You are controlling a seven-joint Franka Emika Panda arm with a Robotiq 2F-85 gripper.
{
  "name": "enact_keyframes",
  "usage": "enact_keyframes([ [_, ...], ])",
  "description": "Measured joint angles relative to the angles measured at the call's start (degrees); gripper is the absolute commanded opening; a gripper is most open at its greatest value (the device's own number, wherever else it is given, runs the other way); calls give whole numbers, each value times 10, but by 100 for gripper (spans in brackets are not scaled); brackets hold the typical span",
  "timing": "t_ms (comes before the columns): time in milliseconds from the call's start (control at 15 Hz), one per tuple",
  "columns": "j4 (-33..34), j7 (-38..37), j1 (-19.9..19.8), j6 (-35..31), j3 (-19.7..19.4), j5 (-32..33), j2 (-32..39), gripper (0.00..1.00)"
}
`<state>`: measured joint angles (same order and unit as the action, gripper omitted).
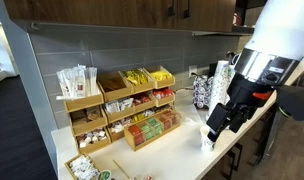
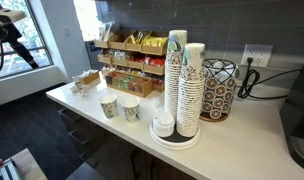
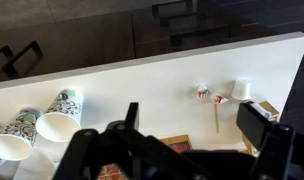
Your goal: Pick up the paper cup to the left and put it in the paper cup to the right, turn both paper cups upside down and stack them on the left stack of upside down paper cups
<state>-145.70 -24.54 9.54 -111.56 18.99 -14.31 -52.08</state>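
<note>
Three steps were judged left. In an exterior view the pincer [image 1: 218,122] was held above the counter [image 1: 180,152], with snack racks [image 1: 132,105] well off beside it. In an exterior view both paper cups [image 2: 108,104] were seen upright and un-nested, the left stack of upside down paper cups [image 2: 176,75] untouched. In the wrist view the fingers [image 3: 131,115] were spread apart on nothing, the cups set ahead and aside; no obstacle was seen between.

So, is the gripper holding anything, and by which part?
Nothing is held: in the wrist view the gripper is open and empty, and both paper cups stand on the counter.
</note>
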Motion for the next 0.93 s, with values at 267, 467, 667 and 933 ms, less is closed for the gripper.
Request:
enact_keyframes([
  [267,0,0,0,0,0,0,0,100],
  [467,0,0,0,0,0,0,0,100],
  [667,0,0,0,0,0,0,0,100],
  [933,-3,-16,-24,0,-2,13,1,100],
])
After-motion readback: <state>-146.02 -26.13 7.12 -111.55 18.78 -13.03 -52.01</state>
